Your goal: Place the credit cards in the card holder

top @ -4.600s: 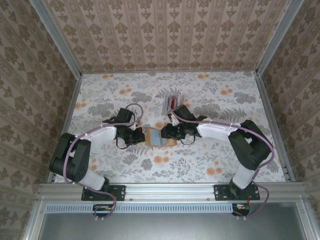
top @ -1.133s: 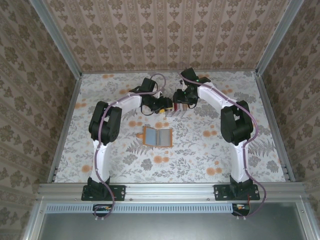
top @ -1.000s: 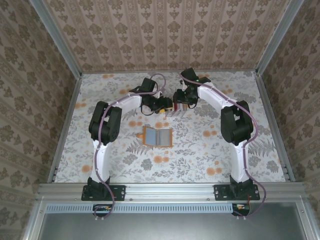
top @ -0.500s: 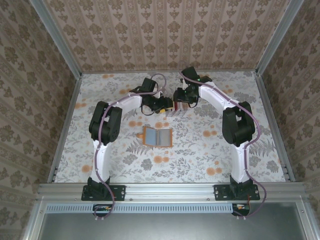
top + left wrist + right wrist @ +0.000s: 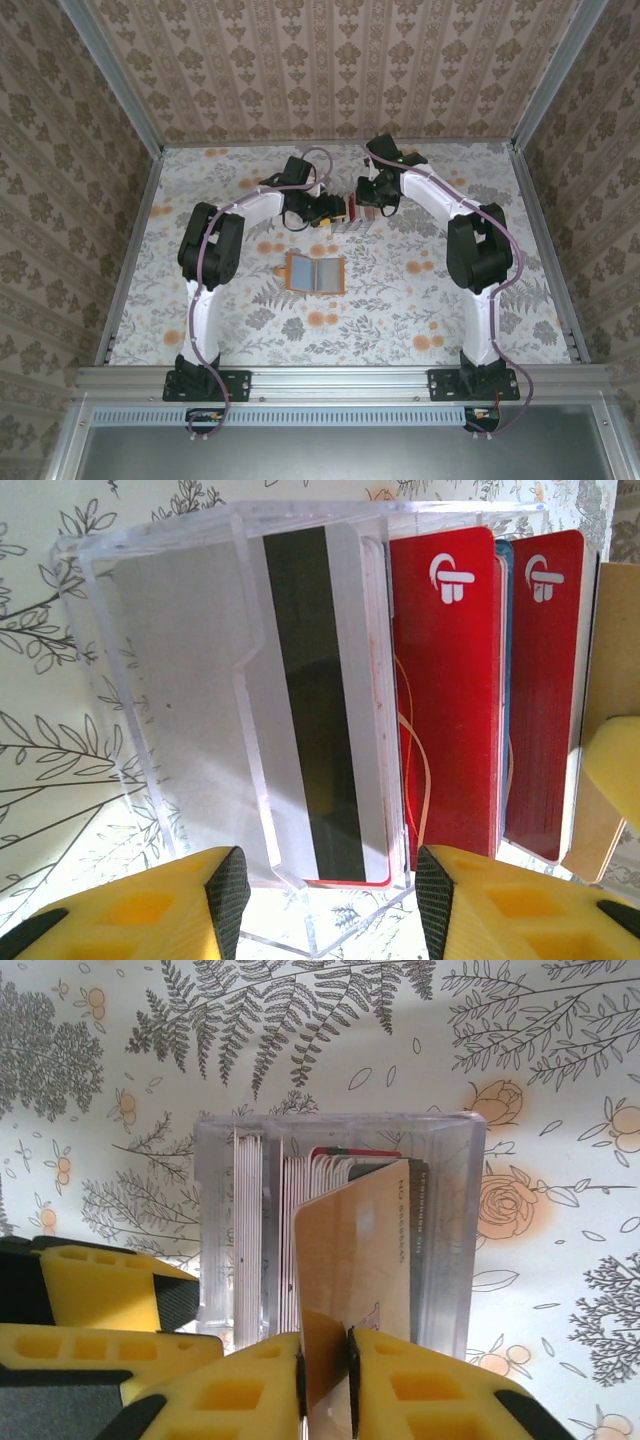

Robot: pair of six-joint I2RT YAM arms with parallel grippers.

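The card holder lies open and flat at mid-table, orange with a grey-blue inside. Further back stands a clear rack of credit cards, several red ones and a white one with a dark stripe. My right gripper is closing on the edge of a tan card that stands up out of the rack. From the left, my left gripper is part open at the near clear foot of the rack. Both grippers, left and right, meet at the rack.
The floral tabletop is ringed by a metal frame and papered walls. Both arms reach far back, arching over either side of the card holder. One yellow finger of the left gripper sits against the rack's left wall.
The right gripper's jaws are closing on the tan card, and that arm has reached far back to the rack. The left arm has moved back there too; the rack and card holder have stayed put.
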